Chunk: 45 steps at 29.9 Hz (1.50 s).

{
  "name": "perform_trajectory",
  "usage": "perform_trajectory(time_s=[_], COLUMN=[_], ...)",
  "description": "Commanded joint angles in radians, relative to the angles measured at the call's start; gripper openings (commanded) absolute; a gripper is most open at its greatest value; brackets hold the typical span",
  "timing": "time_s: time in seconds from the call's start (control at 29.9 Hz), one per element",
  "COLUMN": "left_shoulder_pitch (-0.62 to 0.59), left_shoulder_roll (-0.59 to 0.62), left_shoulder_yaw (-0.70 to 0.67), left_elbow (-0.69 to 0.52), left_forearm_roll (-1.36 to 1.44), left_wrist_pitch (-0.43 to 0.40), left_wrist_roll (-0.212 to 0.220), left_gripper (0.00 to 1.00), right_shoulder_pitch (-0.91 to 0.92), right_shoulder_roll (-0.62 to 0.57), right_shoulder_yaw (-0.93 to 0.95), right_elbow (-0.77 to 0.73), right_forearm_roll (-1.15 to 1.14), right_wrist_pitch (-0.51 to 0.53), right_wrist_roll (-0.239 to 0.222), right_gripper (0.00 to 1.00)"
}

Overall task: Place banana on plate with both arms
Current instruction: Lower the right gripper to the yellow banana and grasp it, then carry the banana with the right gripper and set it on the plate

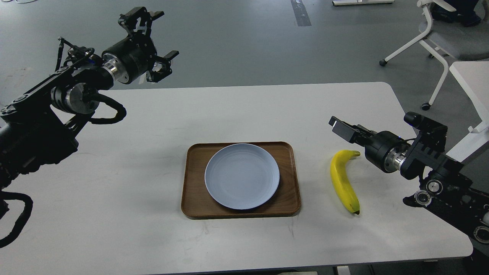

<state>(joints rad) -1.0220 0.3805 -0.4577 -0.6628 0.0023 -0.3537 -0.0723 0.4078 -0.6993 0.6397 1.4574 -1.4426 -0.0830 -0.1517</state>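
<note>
The yellow banana (344, 181) lies on the white table, right of the tray, with its dark tip toward me. The pale blue-grey plate (242, 176) sits empty on the brown wooden tray (190, 206) at the table's middle. My right gripper (341, 129) hangs low over the table just beyond the banana's far stem end. It is seen side-on as one dark block, so its fingers cannot be told apart. My left gripper (157, 38) is open and empty, raised above the table's far left edge, far from the plate.
A white office chair (439, 34) stands on the floor at the back right. A second white table (471, 80) is at the right edge. The table's right edge runs close under my right arm.
</note>
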Motion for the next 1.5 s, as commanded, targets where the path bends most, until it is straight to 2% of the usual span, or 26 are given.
perform_trajectory(time_s=[0.0,0.17,0.23,0.37,0.47,0.5,0.53,0.57,0.64,0.7,0.94,1.04,1.14,1.2,1.24,1.37,1.47], left_shoulder_pitch=[0.023,0.031,0.036,0.049,0.065,0.069,0.074,0.077,0.085,0.092,0.112,0.117,0.119,0.117,0.117,0.119,0.119], left_shoulder_roll=[0.004,0.006,0.008,0.008,0.006,0.008,0.006,0.006,0.006,0.005,0.005,0.006,0.008,0.008,0.008,0.005,0.003], left_shoulder_yaw=[-0.001,-0.001,-0.001,-0.001,-0.001,0.001,0.001,0.001,0.001,0.002,0.002,0.002,0.002,0.002,0.002,0.002,0.002], left_elbow=[-0.001,-0.001,-0.001,-0.001,-0.001,-0.001,-0.001,-0.001,-0.001,-0.001,-0.001,-0.001,-0.001,-0.001,-0.001,-0.001,-0.001], left_forearm_roll=[0.001,0.001,0.002,0.004,0.007,0.007,0.008,0.008,0.008,0.008,0.008,0.008,0.008,0.008,0.008,0.008,0.008], left_wrist_pitch=[-0.001,-0.001,0.001,0.004,0.004,0.005,0.007,0.007,0.012,0.015,0.016,0.016,0.015,0.015,0.015,0.016,0.019], left_wrist_roll=[0.0,-0.001,-0.001,-0.001,0.0,0.0,0.0,0.0,-0.001,-0.001,-0.004,-0.004,-0.004,-0.004,-0.004,-0.004,-0.004], left_gripper=[0.98,0.98,0.98,0.98,0.98,0.98,0.98,0.98,0.98,0.98,0.98,0.98,0.98,0.98,0.98,0.98,0.98], right_shoulder_pitch=[-0.047,-0.075,-0.075,-0.075,-0.075,-0.075,-0.075,-0.075,-0.075,-0.075,-0.052,-0.012,0.066,0.159,0.16,0.319,0.388], right_shoulder_roll=[0.003,0.043,0.063,0.081,0.081,0.081,0.08,0.08,0.081,0.083,0.103,0.104,0.101,0.103,0.103,0.149,0.173], right_shoulder_yaw=[0.0,-0.031,-0.043,-0.051,-0.074,-0.078,-0.08,-0.08,-0.078,-0.078,-0.069,-0.071,-0.08,-0.1,-0.1,-0.216,-0.317], right_elbow=[0.004,0.003,0.001,-0.002,-0.009,-0.012,-0.014,-0.014,-0.017,-0.015,0.004,0.035,0.103,0.152,0.152,0.169,0.155], right_forearm_roll=[-0.001,-0.006,-0.009,-0.032,-0.042,-0.042,-0.044,-0.042,-0.042,-0.042,-0.033,-0.027,-0.022,-0.022,-0.022,-0.035,-0.039], right_wrist_pitch=[0.0,0.002,0.003,0.023,0.029,0.029,0.029,0.029,0.029,0.028,0.014,0.017,0.038,0.128,0.129,0.285,0.327], right_wrist_roll=[-0.012,-0.028,-0.06,-0.084,-0.129,-0.147,-0.166,-0.179,-0.213,-0.216,-0.21,-0.19,-0.149,-0.123,-0.123,-0.106,-0.103], right_gripper=[1.0,0.99,0.94,0.87,0.73,0.56,0.34,0.23,0.06,0.0,0.0,0.0,0.0,0.0,0.0,0.0,0.0])
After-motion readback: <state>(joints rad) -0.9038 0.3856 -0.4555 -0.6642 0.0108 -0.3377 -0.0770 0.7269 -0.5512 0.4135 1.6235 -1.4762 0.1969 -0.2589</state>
